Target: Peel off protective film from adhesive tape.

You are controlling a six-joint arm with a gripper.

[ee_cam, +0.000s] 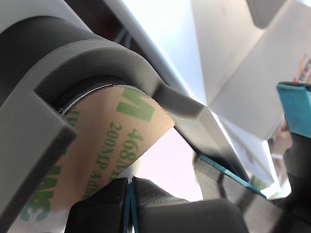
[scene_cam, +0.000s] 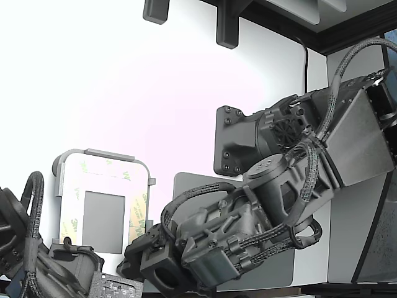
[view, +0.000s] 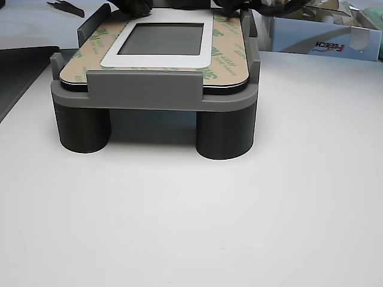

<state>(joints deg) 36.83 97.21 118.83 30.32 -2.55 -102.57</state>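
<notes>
Although the job has been started, most of it is judged to be left. In the other view, cream strips of protective film [view: 226,45] with green 3M print are seen lying flat on the white plate [view: 157,60], round the dark grey square [view: 160,39]. The adhesive tape is thought to be under them; it cannot be seen bare anywhere.

The white table [view: 191,209] is the biggest thing. On it the grey holder [view: 152,92] is stood on round legs, with the plate kept inside its walls. A dark mat [view: 18,69] is seen at 9 o'clock from the holder, and a box [view: 323,36] at 2 o'clock.

In the exterior view, the gripper [scene_cam: 133,261] is placed at 4 o'clock from the plate, near its lower corner. In the wrist view, a rounded corner of film [ee_cam: 112,145] is seen very close. It cannot be told if the fingers are closed on it.
</notes>
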